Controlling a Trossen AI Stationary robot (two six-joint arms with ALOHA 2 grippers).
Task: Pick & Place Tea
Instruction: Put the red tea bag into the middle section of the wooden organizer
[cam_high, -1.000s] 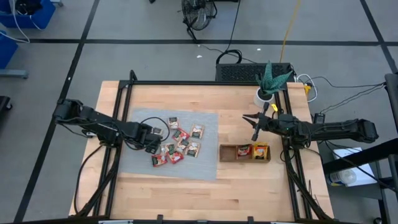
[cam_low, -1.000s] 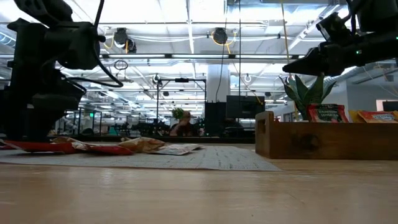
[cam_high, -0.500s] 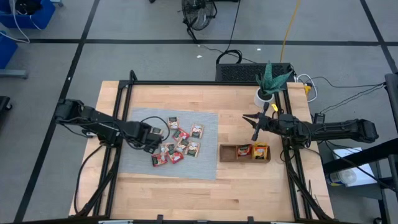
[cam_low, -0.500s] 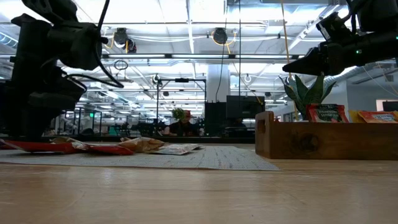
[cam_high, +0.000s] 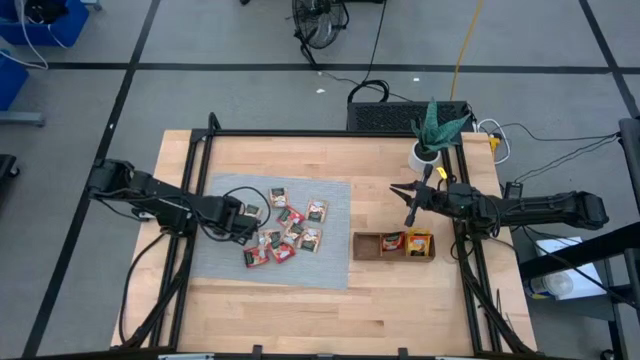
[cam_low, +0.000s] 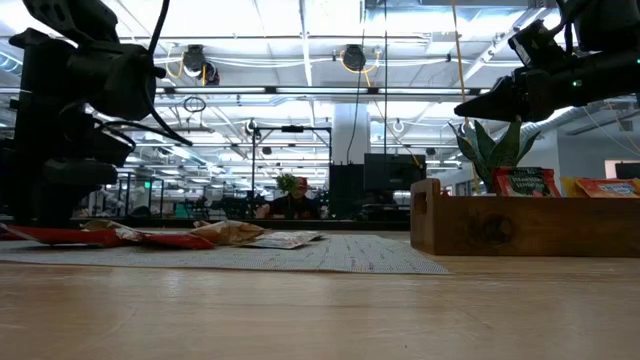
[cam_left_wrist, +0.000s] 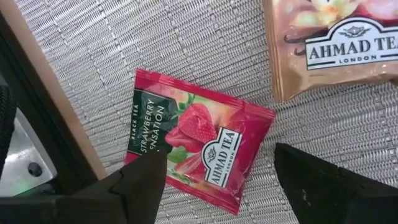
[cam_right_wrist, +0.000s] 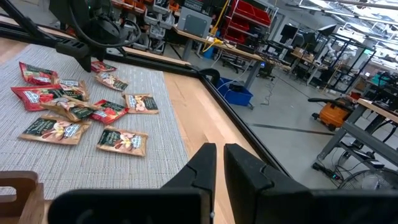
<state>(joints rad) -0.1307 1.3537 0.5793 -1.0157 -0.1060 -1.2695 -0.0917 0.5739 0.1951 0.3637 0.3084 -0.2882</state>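
Several small tea sachets, some red and some tan, lie flat in a loose cluster on the grey mat. My left gripper is open over the mat's left part. In the left wrist view its fingers stand on either side of a red strawberry sachet, and a tan sachet lies beside that one. The brown wooden tray holds a red sachet and a yellow-orange one. My right gripper is shut and hovers just beyond the tray's far side, holding nothing.
A potted plant stands in a white pot near the table's far right corner, just behind my right gripper. Black frame rails run along the table's left, far and right sides. Bare wood lies along the near edge.
My left gripper has wavered slightly above the mat's left part, with no clear direction. The sachets and my right arm have stayed where they were.
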